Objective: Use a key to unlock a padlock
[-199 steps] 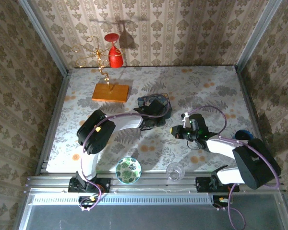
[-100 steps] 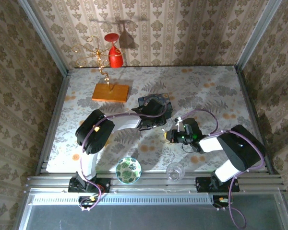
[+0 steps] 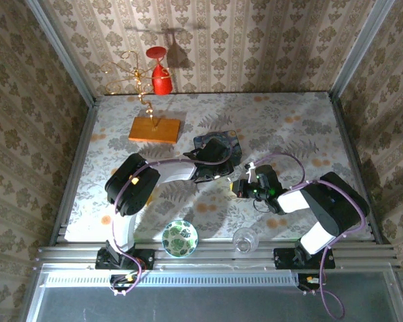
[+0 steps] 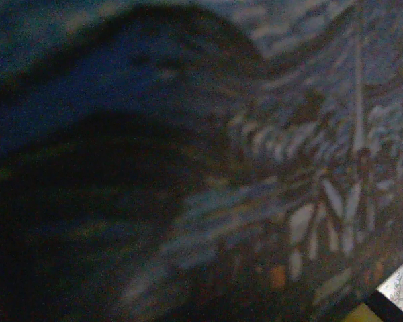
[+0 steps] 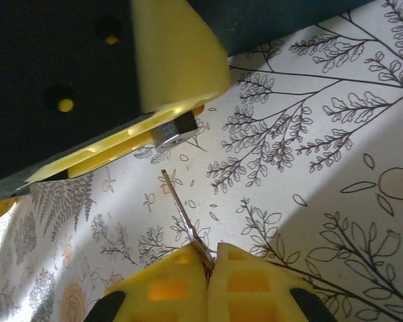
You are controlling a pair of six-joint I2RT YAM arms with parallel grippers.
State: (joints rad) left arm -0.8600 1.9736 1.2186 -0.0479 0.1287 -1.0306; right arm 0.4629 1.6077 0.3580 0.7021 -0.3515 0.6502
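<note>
The right claw (image 5: 208, 263), pinched shut on the key (image 5: 181, 208), could jab past the padlock (image 5: 176, 131) (gripped by the part-closed left claw (image 3: 224, 174)) if its tip arrives tilted.

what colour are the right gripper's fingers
Yellow; the fingers show best in the right wrist view.

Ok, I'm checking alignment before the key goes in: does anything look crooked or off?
The key looks askew. Pinched in the shut right claw, it slants instead of pointing straight out. Its tip is short of the padlock held in the left claw and seems aimed slightly to one side.
</note>
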